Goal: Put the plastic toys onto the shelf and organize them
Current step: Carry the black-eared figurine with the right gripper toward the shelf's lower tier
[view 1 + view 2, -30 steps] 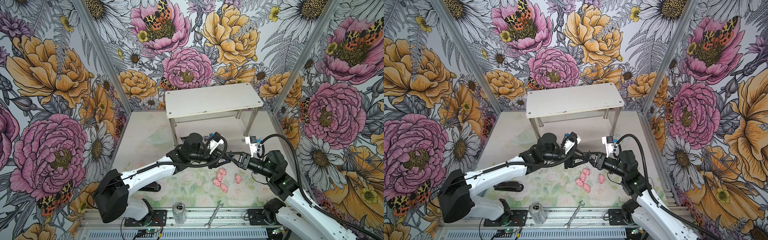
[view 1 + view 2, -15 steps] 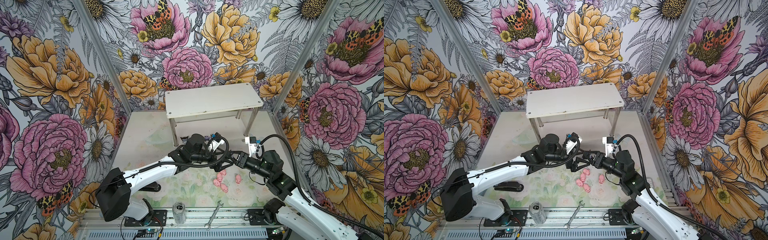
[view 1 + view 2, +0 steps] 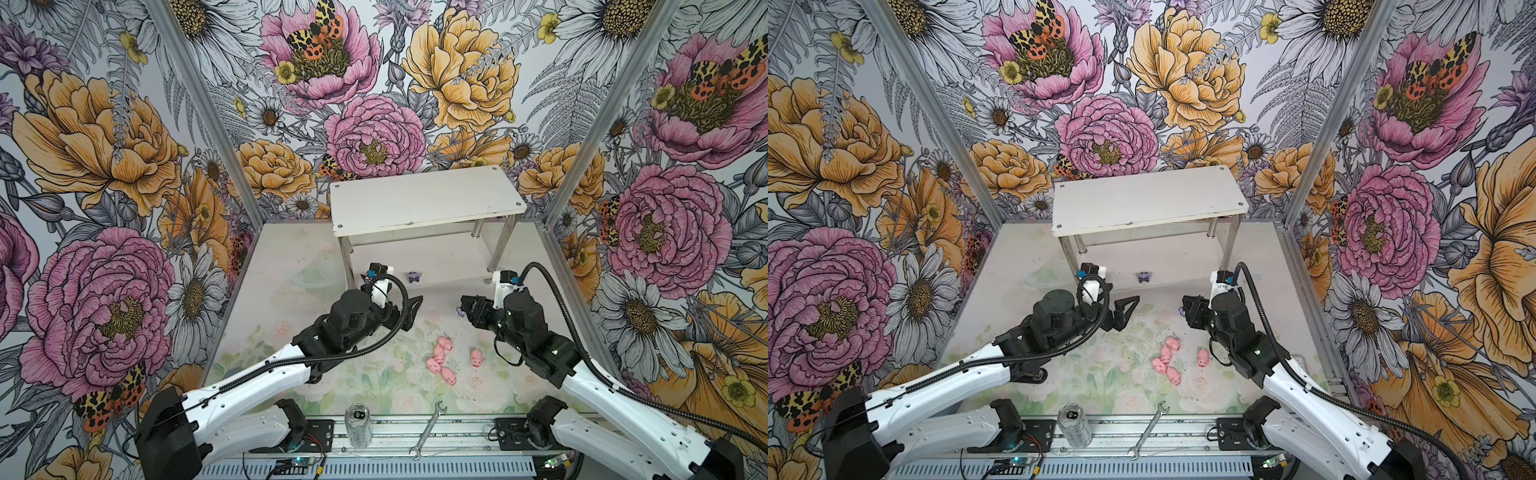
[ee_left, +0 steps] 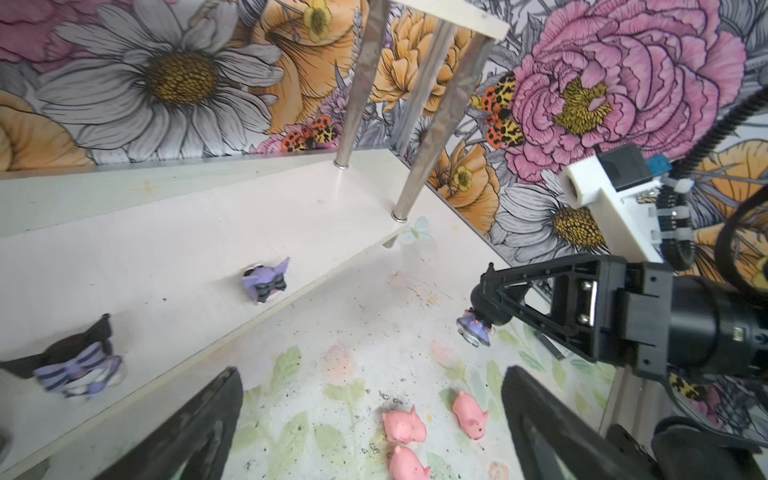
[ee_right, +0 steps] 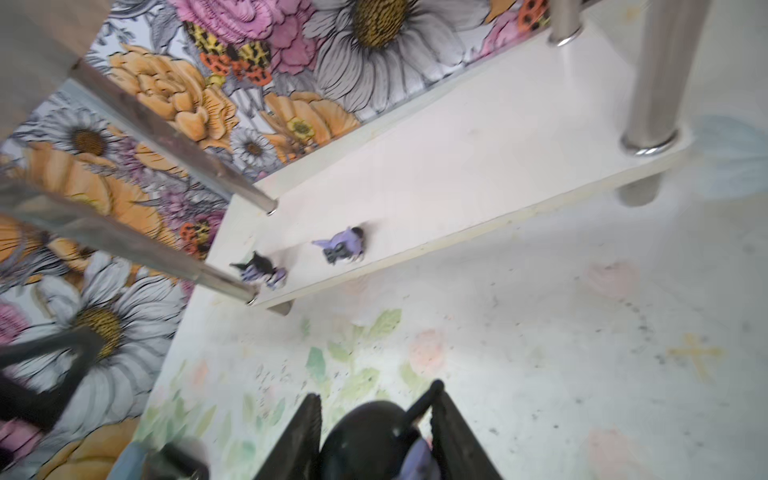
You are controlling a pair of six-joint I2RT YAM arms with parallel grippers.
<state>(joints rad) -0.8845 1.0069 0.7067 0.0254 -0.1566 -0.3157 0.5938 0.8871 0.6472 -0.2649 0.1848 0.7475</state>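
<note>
Shelf (image 3: 424, 199), set against the back wall: two flat white boards, matt and lightly scuffed, are joined by polished chrome tubes, with screw heads at the corners. On the lower board (image 4: 166, 249), near its front edge, two small glossy figurines are recorded: a purple figurine (image 4: 266, 280) with a black bow, and a black-eared figurine (image 4: 79, 361) just beside a corner leg. A third figurine (image 4: 473, 330), rounded and mostly black with some purple, is pinched between the tips of the right gripper (image 4: 481, 309) above the floral mat (image 3: 374, 374), short of the shelf. The left gripper (image 4: 372, 374) is seen with its black open-frame fingers spread wide and nothing between them. Five smooth pink pigs (image 3: 439, 354) lie on the mat, four clustered and one apart.
</note>
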